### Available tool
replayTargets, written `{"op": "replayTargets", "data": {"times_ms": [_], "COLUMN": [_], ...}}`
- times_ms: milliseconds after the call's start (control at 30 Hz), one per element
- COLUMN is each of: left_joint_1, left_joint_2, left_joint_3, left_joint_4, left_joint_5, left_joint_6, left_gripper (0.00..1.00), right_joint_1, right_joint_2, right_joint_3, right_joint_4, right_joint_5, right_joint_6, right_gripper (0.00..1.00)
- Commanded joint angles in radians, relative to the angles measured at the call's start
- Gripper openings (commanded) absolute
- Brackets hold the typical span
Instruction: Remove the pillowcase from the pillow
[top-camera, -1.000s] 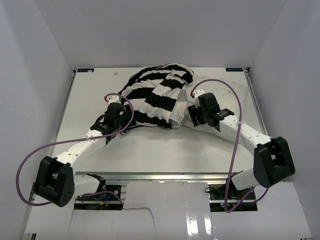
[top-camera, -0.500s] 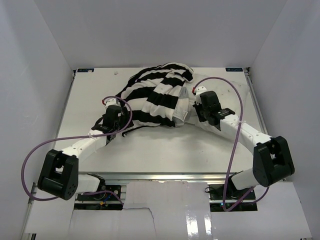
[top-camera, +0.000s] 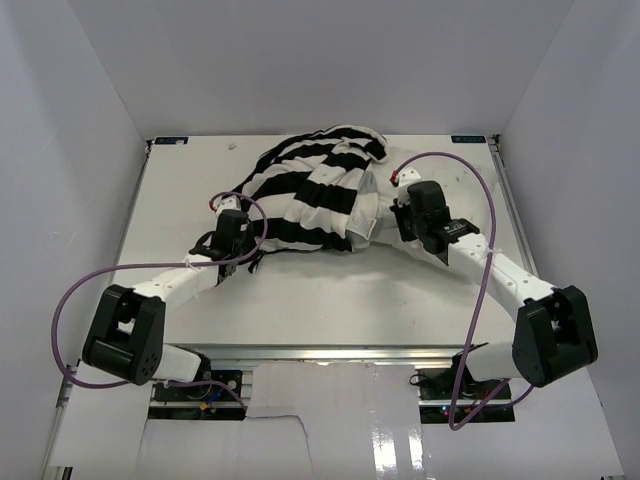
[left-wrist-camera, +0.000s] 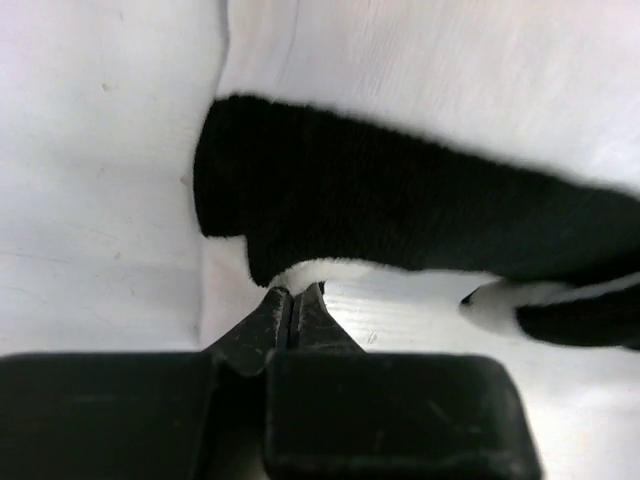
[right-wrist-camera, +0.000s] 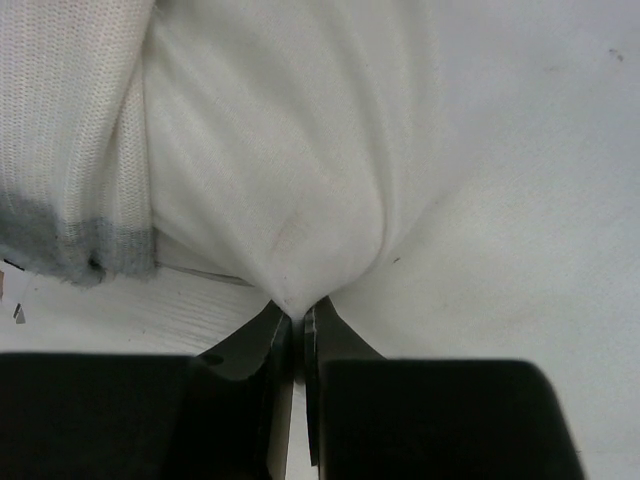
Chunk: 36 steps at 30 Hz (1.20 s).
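The black-and-white striped pillowcase (top-camera: 310, 190) lies bunched on the table's far middle. Much of the off-white pillow (top-camera: 369, 218) pokes out of its right end. My left gripper (top-camera: 246, 243) is at the cover's near-left edge. In the left wrist view that gripper (left-wrist-camera: 292, 293) is shut on the white hem under a black stripe of the pillowcase (left-wrist-camera: 400, 215). My right gripper (top-camera: 387, 216) is on the pillow near the pillowcase's opening. In the right wrist view it (right-wrist-camera: 297, 309) is shut on a pinch of pillow (right-wrist-camera: 280, 170) fabric, and the pillowcase (right-wrist-camera: 70, 140) hem lies to the left.
The white table (top-camera: 330, 290) is boxed in by white walls on the left, right and back. Purple cables (top-camera: 445, 165) loop off both arms. A metal rail (top-camera: 320, 352) runs along the near edge between the arm bases.
Both grippers have shut. The left one lowered onto the pillowcase edge. The right one closed on the pillow near the pillowcase's opening, and its arm shifted a little to the right.
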Motion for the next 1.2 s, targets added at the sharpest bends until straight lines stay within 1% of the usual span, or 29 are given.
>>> {"op": "replayTargets", "data": {"times_ms": [0,33,67,133,167,200,233,267,333,367,400,433,467,500,533,567,633,667,700,733,767,867,1000,1067,1167], "left_joint_1": [0.019,0.028,0.05,0.076,0.109,0.126,0.142,0.175,0.227,0.247,0.275,0.303,0.367,0.436,0.439,0.442,0.471,0.525,0.525,0.565,0.57,0.576,0.643,0.646,0.659], "left_joint_2": [-0.097,-0.116,-0.134,-0.171,-0.179,-0.186,-0.206,-0.214,-0.21,-0.196,-0.179,-0.161,-0.138,-0.131,-0.13,-0.134,-0.139,-0.13,-0.116,-0.099,-0.084,-0.044,0.008,0.001,-0.006], "left_joint_3": [0.128,0.16,0.234,0.318,0.366,0.453,0.49,0.524,0.617,0.656,0.741,0.78,0.814,0.857,0.871,0.88,0.905,0.935,0.935,0.991,1.013,1.059,1.138,1.126,1.075], "left_joint_4": [-0.068,-0.079,-0.088,-0.157,-0.186,-0.233,-0.249,-0.254,-0.261,-0.274,-0.315,-0.338,-0.362,-0.369,-0.373,-0.372,-0.373,-0.389,-0.404,-0.425,-0.453,-0.462,-0.505,-0.49,-0.459], "left_joint_5": [-0.1,-0.116,-0.135,-0.216,-0.238,-0.255,-0.274,-0.303,-0.365,-0.381,-0.392,-0.393,-0.361,-0.343,-0.347,-0.39,-0.398,-0.378,-0.355,-0.343,-0.34,-0.34,-0.341,-0.318,-0.335], "left_joint_6": [-0.019,-0.01,0.002,0.016,0.019,0.024,0.031,0.045,0.117,0.146,0.174,0.215,0.232,0.243,0.257,0.265,0.26,0.242,0.234,0.226,0.222,0.226,0.197,0.183,0.179], "left_gripper": [0.0,0.0,0.0,0.0,0.0,0.0,0.0,0.0,0.0,0.0,0.0,0.0,0.0,0.0,0.0,0.0,0.0,0.0,0.0,0.0,0.0,0.0,0.0,0.0,0.0], "right_joint_1": [-0.035,-0.047,-0.062,-0.116,-0.142,-0.198,-0.231,-0.289,-0.341,-0.384,-0.403,-0.417,-0.424,-0.459,-0.467,-0.479,-0.493,-0.502,-0.507,-0.51,-0.518,-0.538,-0.573,-0.602,-0.637], "right_joint_2": [-0.046,-0.054,-0.067,-0.084,-0.092,-0.107,-0.116,-0.132,-0.147,-0.161,-0.169,-0.178,-0.192,-0.196,-0.199,-0.204,-0.209,-0.213,-0.215,-0.216,-0.215,-0.199,-0.182,-0.181,-0.193], "right_joint_3": [0.004,-0.002,-0.01,-0.044,-0.056,-0.065,-0.075,-0.096,-0.117,-0.127,-0.131,-0.134,-0.136,-0.136,-0.133,-0.13,-0.131,-0.137,-0.139,-0.141,-0.142,-0.138,-0.128,-0.131,-0.151], "right_joint_4": [0.048,0.048,0.048,0.05,0.05,0.053,0.053,0.057,0.073,0.071,0.073,0.074,0.08,0.082,0.08,0.079,0.079,0.08,0.08,0.08,0.08,0.082,0.08,0.082,0.09], "right_joint_5": [0.05,0.049,0.046,0.066,0.069,0.07,0.078,0.079,0.075,0.076,0.073,0.066,0.067,0.066,0.066,0.067,0.066,0.067,0.067,0.069,0.069,0.063,0.055,0.047,0.014], "right_joint_6": [0.034,0.042,0.059,0.076,0.12,0.138,0.155,0.177,0.182,0.189,0.198,0.203,0.205,0.206,0.205,0.206,0.206,0.209,0.209,0.211,0.212,0.217,0.229,0.234,0.243], "right_gripper": [0.08,0.08,0.08,0.08,0.08,0.08,0.08,0.08,0.08,0.08,0.08,0.08,0.08,0.08,0.08,0.08,0.08,0.08,0.08,0.08,0.08,0.08,0.08,0.08,0.08]}}
